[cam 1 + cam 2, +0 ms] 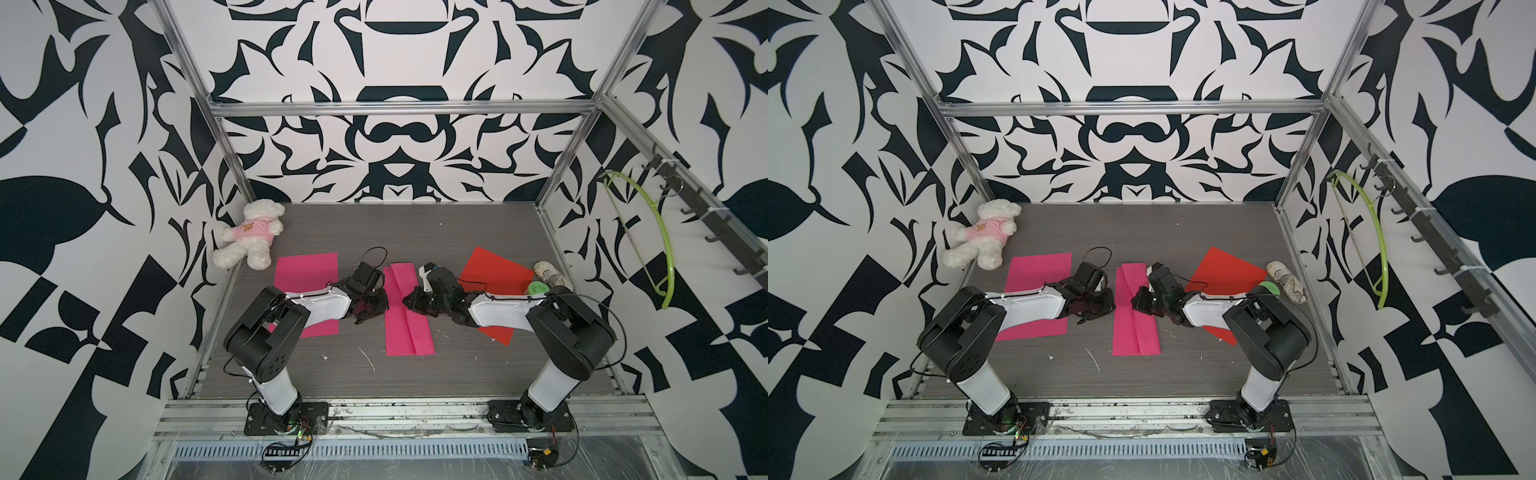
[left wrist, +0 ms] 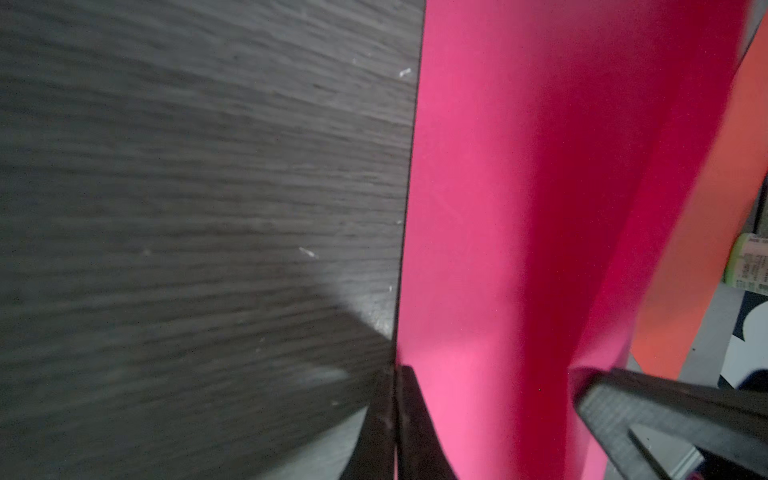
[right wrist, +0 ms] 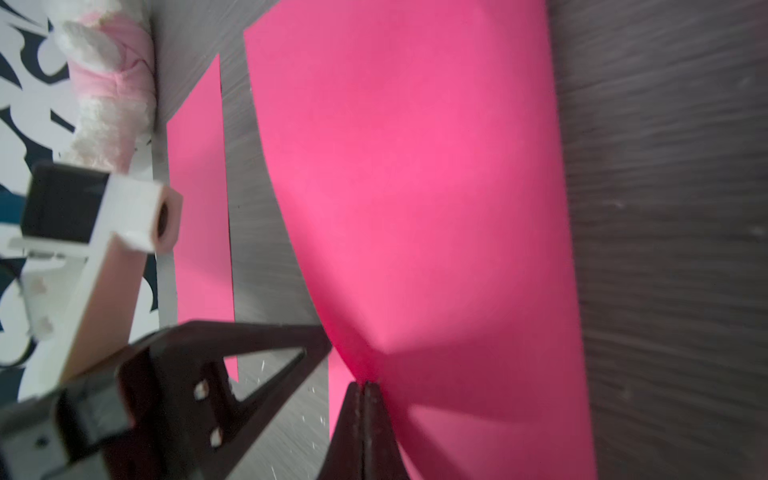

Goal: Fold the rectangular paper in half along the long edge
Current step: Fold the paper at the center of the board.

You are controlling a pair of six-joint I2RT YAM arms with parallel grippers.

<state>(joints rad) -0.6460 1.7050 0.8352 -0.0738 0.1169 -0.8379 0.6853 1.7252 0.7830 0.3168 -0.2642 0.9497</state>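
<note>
Black-and-white patterned walls (image 1: 83,124) are closing in the cell on three sides, and an aluminium frame (image 1: 399,109) is running across the back. A grey wood-grain table (image 1: 415,226), flecked with small white scraps, is filling the middle of both top views.

At the table's left edge a white teddy bear (image 1: 249,235) in a pink shirt is leaning against the wall. Just right of it a flat pink sheet (image 1: 305,270) is lying partly under the left arm. The left gripper (image 2: 395,374), its jaws pressed together, is pinching the left long edge of the middle pink paper (image 1: 409,328). That paper is lying lengthwise at the table's centre, its layers meeting along a central line. The right gripper (image 3: 365,386), jaws likewise pressed together, is pinching it from the right side.

Further right a red sheet (image 1: 498,270) is lying at an angle under the right arm. A pale bottle (image 1: 1287,282) with a green end is lying by the frame, and a green hanger (image 1: 666,291) is hanging from a hook rail (image 1: 702,201).

The arms are covering parts of both flat sheets and the near end of the bottle. The wrist views are blurring, so how many layers each claw is gripping is not clear.
</note>
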